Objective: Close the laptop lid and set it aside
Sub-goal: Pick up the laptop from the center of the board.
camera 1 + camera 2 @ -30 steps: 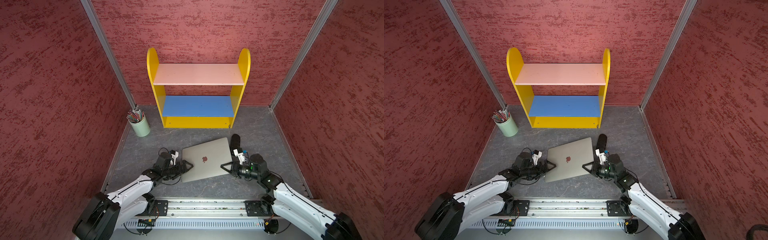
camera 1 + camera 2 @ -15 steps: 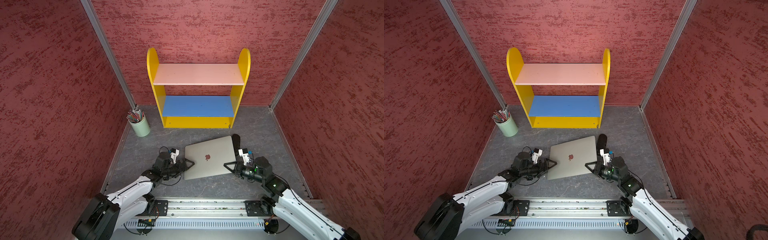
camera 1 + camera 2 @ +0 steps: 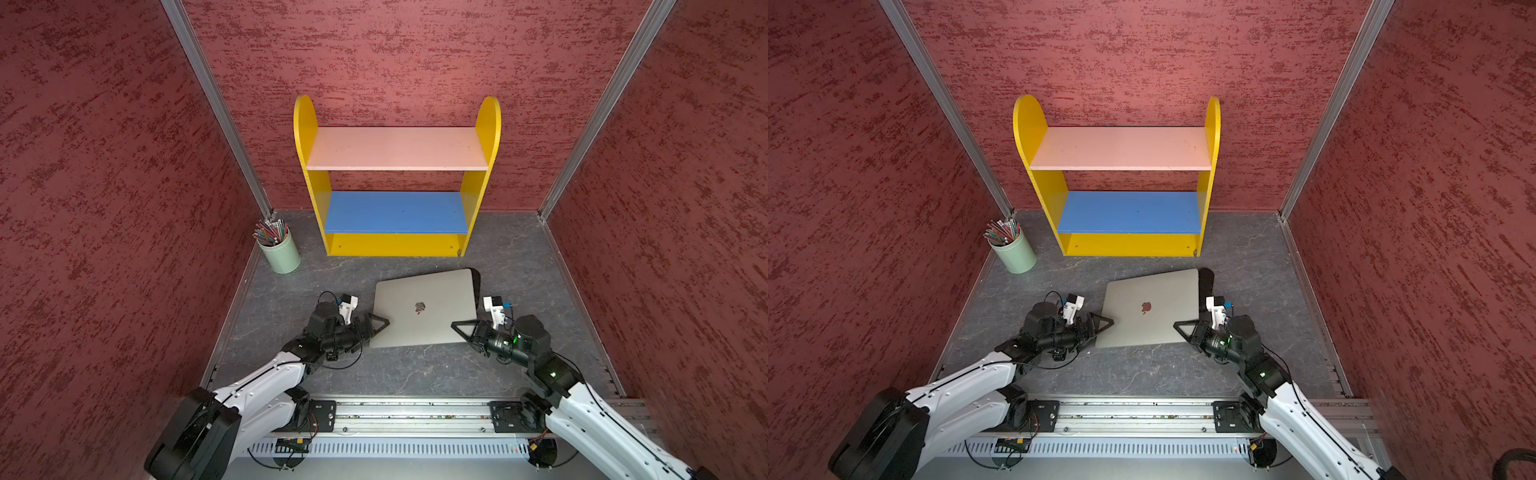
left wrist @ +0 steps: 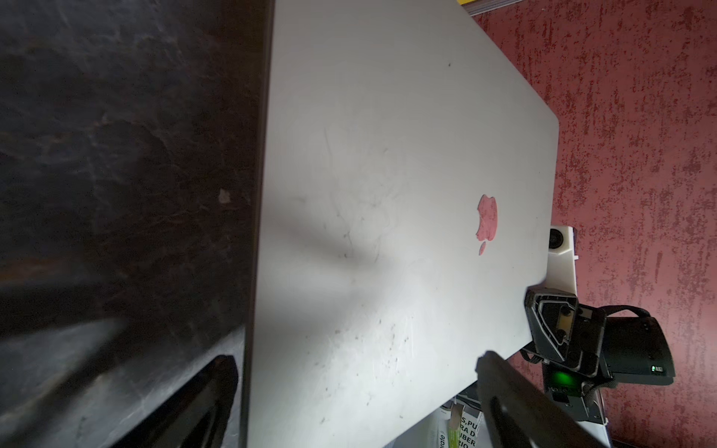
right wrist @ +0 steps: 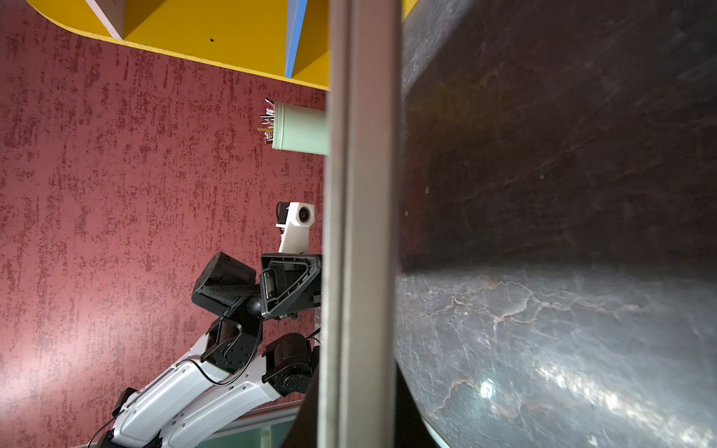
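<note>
Plainly, the grip was your weak spot. The right hand (image 3: 460, 327) was clenched on the thin right edge of the laptop (image 3: 432, 291), close to its near corner. The left hand (image 3: 379, 322) was spread wide around the left edge and pinched nothing. With one small pinch at one corner, I judged that any lift or slide could let the slab pivot or slip and drop onto the desk (image 3: 415, 374). Its far right corner lay just beside a slim black bar (image 3: 477, 279), so a push that way might have shoved the bar or ridden up on it.

The laptop sat skewed, right of centre on the desk and near the yellow shelf (image 3: 397, 243). Its lid (image 4: 388, 174) was shut flat: silver-grey, scuffed and smudged, with the apple logo (image 4: 487, 223) facing up. You could not tell whether it had cleared the desk.
</note>
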